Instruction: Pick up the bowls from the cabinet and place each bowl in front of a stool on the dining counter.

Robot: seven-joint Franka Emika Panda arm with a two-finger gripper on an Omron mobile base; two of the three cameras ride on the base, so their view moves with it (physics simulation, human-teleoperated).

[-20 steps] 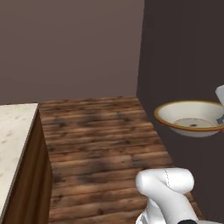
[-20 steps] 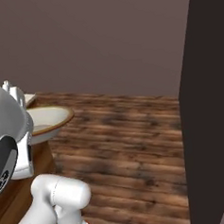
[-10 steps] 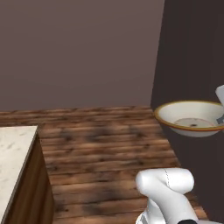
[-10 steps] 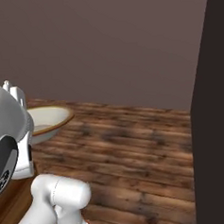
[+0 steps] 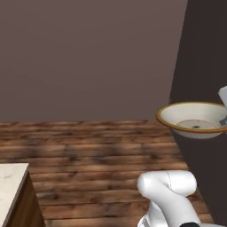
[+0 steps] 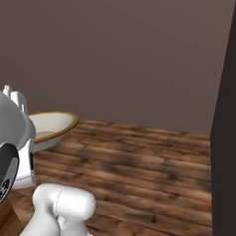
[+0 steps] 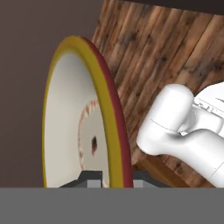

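A plain brown wall (image 5: 88,57) and a plank wood floor (image 5: 97,155) formed the backdrop as the mobile arm carried tableware across the simulated kitchen. The gripper (image 7: 111,177) was clamped tight on the rim of the cream bowl (image 5: 193,119), one dark fingertip (image 7: 89,177) inside the rim and the other outside it, at the bottom edge of the hand view. The bowl rose from that pinch edge-on to the hand camera, its brown-and-yellow rim arching away from the jaws and its pale inside turned to the left of that view. Seen from the base cameras, the bowl rode roughly level in the air, well above the floor, beside the arm's white upper link (image 6: 12,142); a dark upright panel (image 5: 204,66) stood close behind it in the left base view.

A pale stone corner of the counter (image 5: 11,184) showed at the lower left of the left base view, well apart from the bowl. The step in hand appeared to be transport toward the dining counter. Doing it well would likely mean holding the pinch firm, keeping the bowl level and clear of the dark panel, and lowering it flat onto the stone before letting go.
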